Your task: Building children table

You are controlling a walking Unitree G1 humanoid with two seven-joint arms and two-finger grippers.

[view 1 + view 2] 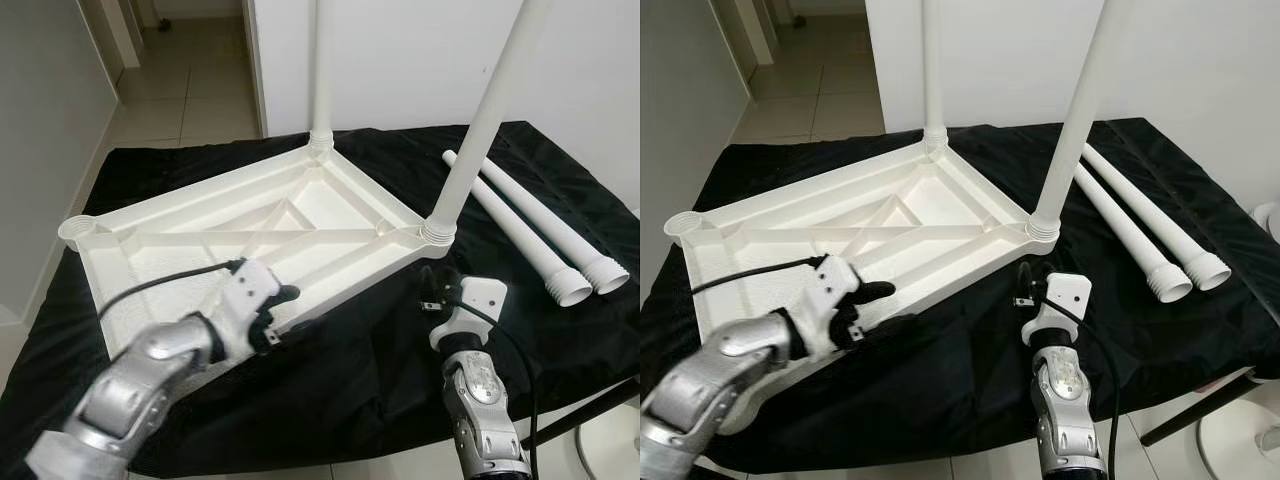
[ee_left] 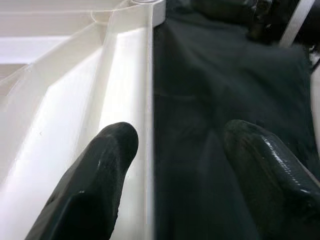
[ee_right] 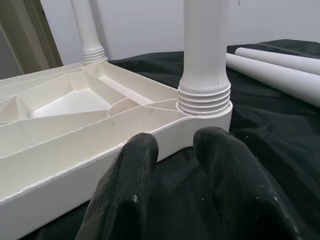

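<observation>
The left end effector, fingers spread, straddled the near rim of the upturned white tabletop on the black-draped desk by a white wall. The right end effector, slightly parted, hovered beside a fitted leg; two loose legs lay alongside.

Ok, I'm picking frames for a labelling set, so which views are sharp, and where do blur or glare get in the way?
Left eye view: sharp and evenly lit, tabletop and loose legs crisp, left gripper clear. Left wrist view: near fingers soft, the white rim washed out by glare, black cloth dim. Right wrist view: fingers slightly blurred, screwed-in leg in focus.
</observation>
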